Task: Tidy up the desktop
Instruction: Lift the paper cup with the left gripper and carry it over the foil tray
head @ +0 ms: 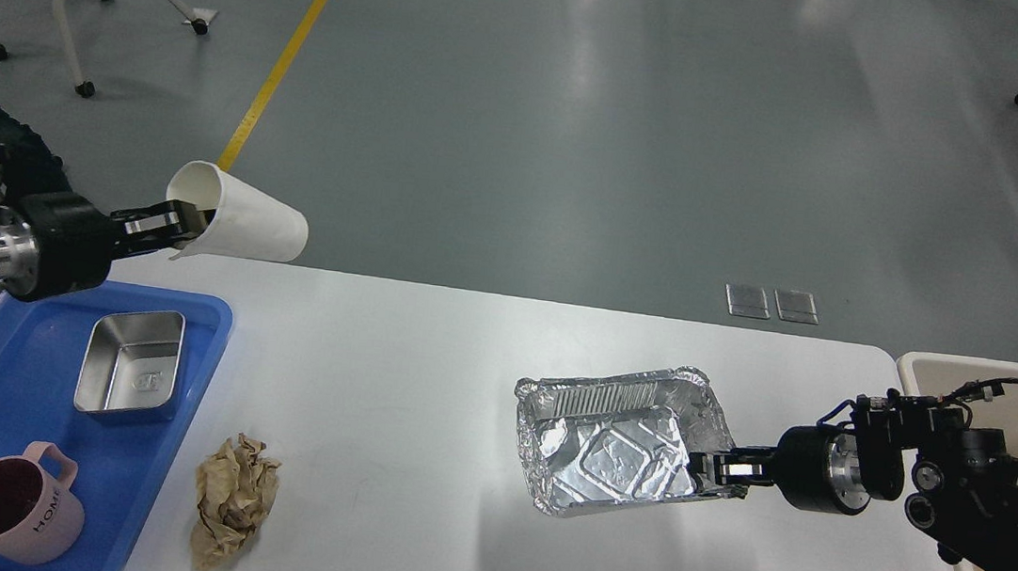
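Head view, left pincer (185, 221): clamped on the rim of a white paper cup (242, 218), lying sideways above the table's far-left edge.
Right pincer (717, 465): gripping the foil tray (620, 441) by its right end wall, tilted, lifted.
Table (425, 362): white, long axis left-right, front and centre.
Step advice: hold foil still while the left pincer brings the paper cup into it; crumpled paper (234, 498) remains beside the blue tray (212, 321).
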Available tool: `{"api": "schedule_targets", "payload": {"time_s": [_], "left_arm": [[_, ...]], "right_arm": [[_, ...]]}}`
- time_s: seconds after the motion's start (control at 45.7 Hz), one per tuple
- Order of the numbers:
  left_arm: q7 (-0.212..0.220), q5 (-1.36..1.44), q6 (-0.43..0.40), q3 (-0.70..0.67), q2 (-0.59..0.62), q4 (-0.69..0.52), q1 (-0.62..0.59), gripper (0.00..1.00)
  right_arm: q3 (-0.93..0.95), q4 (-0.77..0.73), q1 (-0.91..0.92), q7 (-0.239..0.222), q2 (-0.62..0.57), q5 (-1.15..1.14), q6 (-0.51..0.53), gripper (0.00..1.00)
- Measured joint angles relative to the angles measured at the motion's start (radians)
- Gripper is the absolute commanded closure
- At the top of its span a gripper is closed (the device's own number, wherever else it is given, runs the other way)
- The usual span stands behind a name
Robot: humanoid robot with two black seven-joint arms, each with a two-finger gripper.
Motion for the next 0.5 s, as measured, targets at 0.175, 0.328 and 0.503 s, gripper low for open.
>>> {"api": "schedule_targets", "payload": {"time_s": [0.175, 0.328, 0.503], "left_arm": [[0.001, 0.048, -0.021, 0.030, -0.134, 0.016, -0.072, 1.00], [-0.002, 0.076, -0.023, 0.129, -0.305, 0.077, -0.153, 1.00], [-0.009, 0.087, -0.023, 0.221, -0.531, 0.212, -0.238, 1.00]], "right_arm": [[0.001, 0.001, 0.000, 0.000, -0.001, 0.000, 0.000, 1.00], [0.001, 0.001, 0.001, 0.000, 0.004, 0.006, 0.000, 1.00], [0.001, 0.000, 0.005, 0.000, 0.007, 0.009, 0.000, 1.00]]}}
